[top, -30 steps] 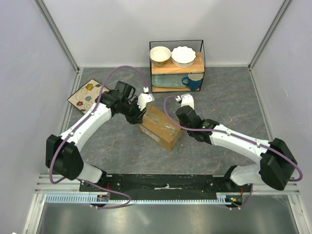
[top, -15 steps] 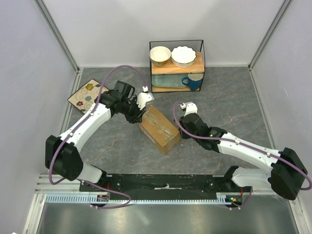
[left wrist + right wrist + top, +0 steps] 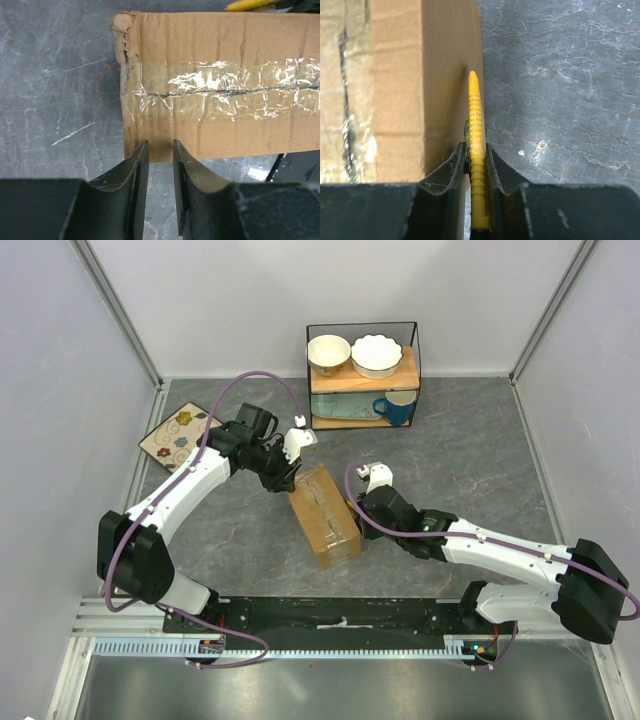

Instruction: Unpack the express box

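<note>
The express box (image 3: 322, 512), a brown carton with clear tape along its top seam, lies at an angle in the middle of the table. My left gripper (image 3: 283, 478) is at the box's far left end. In the left wrist view its fingertips (image 3: 161, 150) stand a narrow gap apart with nothing between them, at the edge of the box (image 3: 220, 80). My right gripper (image 3: 352, 508) is against the box's right side. It is shut on a yellow utility knife (image 3: 476, 115), whose tip lies along the box wall (image 3: 395, 85). No white label shows.
A wire shelf rack (image 3: 362, 375) at the back holds two bowls, with a blue mug (image 3: 395, 408) on its lower level. A floral square tile (image 3: 178, 435) lies at the far left. Side walls enclose the table.
The box has turned and slid toward the near edge. My right gripper with the knife came in from the box's far right to its right side. The left gripper stayed at the far end.
</note>
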`<state>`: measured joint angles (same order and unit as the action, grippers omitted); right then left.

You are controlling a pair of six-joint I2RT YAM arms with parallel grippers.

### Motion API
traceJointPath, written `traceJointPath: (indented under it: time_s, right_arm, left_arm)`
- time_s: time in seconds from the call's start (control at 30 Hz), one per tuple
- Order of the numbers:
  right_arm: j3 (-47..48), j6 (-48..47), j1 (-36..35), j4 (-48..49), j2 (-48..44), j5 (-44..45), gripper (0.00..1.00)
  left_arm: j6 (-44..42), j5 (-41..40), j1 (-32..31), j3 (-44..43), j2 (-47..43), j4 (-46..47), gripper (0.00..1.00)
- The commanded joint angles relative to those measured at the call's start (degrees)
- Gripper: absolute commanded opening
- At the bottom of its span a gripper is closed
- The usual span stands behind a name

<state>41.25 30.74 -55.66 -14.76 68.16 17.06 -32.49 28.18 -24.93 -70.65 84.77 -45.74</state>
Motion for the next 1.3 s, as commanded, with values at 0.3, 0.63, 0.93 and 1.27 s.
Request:
traceJointPath:
  time_s: [0.3,0.63,0.93,1.27]
  right_arm:
    - [7.78,-5.25,1.34,-6.05,-0.83,6.66,0.0]
    - [20.69,-12.46,2.93,-13.27,-9.27,-8.83,0.0]
    - [25.97,-15.18,3.01,-13.62,-7.34,-32.78,0.03]
    - [29.5,-19.93,1.78,-15.03,-5.41,-34.2,0.04]
  left_arm:
    - [-4.34,11.9,-0.21,1.31,-4.52,-15.88,0.34]
    - [-2.21,11.0,-0.12,-18.62,-9.37,-23.65,0.7]
    - [-10.12,25.25,-0.21,-29.54,-8.21,-31.34,0.99]
    - [-12.51,33.34,-2.31,-23.74,-11.39,-32.04,0.99]
